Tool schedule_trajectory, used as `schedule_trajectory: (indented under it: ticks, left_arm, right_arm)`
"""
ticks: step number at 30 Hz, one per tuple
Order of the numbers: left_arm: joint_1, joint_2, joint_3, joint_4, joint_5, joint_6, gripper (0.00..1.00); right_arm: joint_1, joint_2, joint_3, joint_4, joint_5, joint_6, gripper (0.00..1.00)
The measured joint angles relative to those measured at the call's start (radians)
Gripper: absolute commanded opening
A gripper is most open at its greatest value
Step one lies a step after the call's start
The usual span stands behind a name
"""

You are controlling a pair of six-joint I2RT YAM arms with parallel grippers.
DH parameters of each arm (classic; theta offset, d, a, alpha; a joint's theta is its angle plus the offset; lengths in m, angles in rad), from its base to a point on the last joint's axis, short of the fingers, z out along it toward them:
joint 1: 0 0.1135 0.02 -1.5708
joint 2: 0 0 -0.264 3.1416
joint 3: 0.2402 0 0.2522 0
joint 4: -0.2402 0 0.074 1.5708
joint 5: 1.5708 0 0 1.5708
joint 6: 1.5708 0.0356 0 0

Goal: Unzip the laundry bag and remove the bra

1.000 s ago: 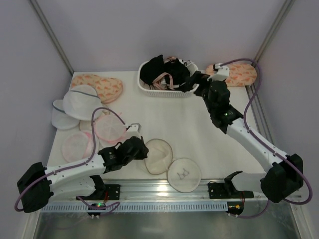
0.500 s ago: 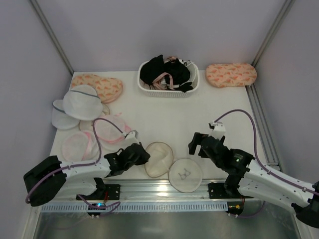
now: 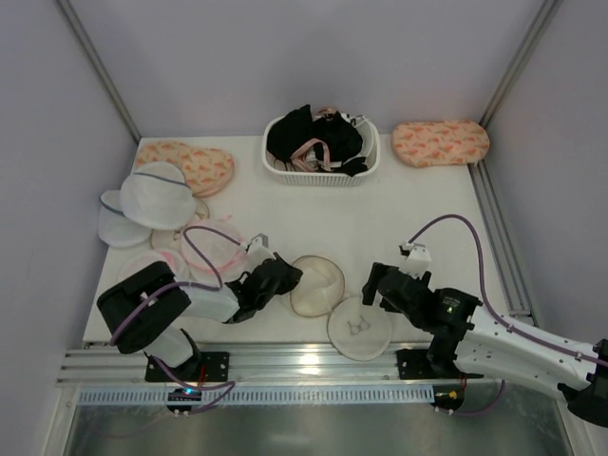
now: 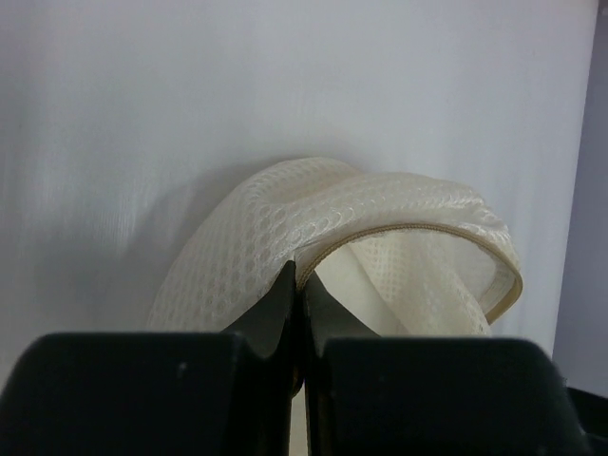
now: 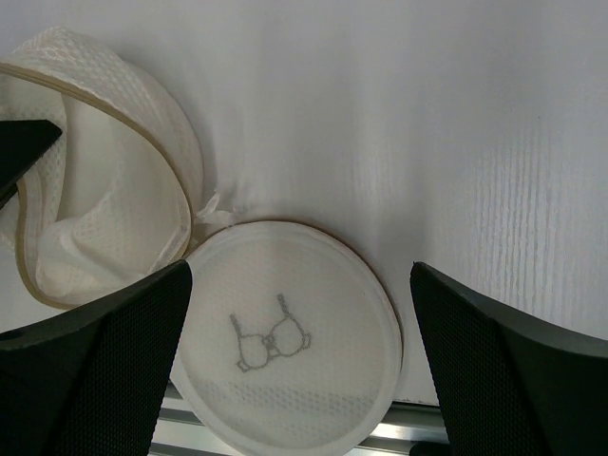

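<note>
The laundry bag lies open in two joined halves near the table's front edge. The flat half with the dark mark overhangs the front edge. The other mesh half is folded up, showing its tan rim. My left gripper is shut on that tan rim. My right gripper is open and empty, just above the marked half. The black bra lies in the white basket at the back.
The white basket also holds pale pink bras. Pink-rimmed round pouches and white domed bags lie at the left. Orange-patterned pouches lie at the back left and back right. A metal rail runs along the front.
My right arm has come back from the basket to the front, over the marked half. My left gripper has moved right, pulling the mesh half with it.
</note>
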Motion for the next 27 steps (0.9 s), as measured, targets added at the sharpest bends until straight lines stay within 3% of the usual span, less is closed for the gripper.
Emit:
schedule_trajectory:
  ticks: [5,6,8,10,11,13,14,22,27]
  left_arm:
    - [0.024,0.08,-0.005,0.131,-0.042,-0.058,0.02]
    - [0.025,0.084,-0.006,0.148,-0.05,-0.066,0.12]
    - [0.026,0.083,-0.009,0.178,-0.058,-0.065,0.42]
    - [0.026,0.078,-0.011,0.196,-0.059,-0.067,0.58]
    - [0.026,0.068,-0.012,0.197,-0.057,-0.062,0.73]
    - [0.026,0.043,-0.014,0.192,-0.054,-0.055,0.86]
    - [0.026,0.025,-0.014,0.184,-0.05,-0.049,0.99]
    - [0.026,-0.217,-0.007,-0.013,-0.018,0.019,1.0]
    - [0.026,-0.487,-0.006,-0.201,-0.021,0.055,1.0]
  right_arm:
    - [0.0,-0.038,-0.003,-0.032,0.011,0.019,0.99]
    - [0.0,-0.04,-0.003,-0.037,0.012,0.019,0.99]
    - [0.0,-0.043,-0.003,-0.043,0.014,0.019,0.99]
    - [0.0,-0.043,-0.003,-0.044,0.016,0.018,0.99]
    - [0.0,-0.044,-0.003,-0.043,0.016,0.015,0.99]
    - [0.0,-0.05,-0.005,-0.039,0.016,0.009,0.99]
    - [0.0,-0.06,-0.008,-0.028,0.015,0.0,1.0]
    - [0.003,-0.177,-0.032,0.002,0.014,-0.018,1.0]
    - [0.004,-0.055,-0.031,-0.114,0.007,0.103,0.99]
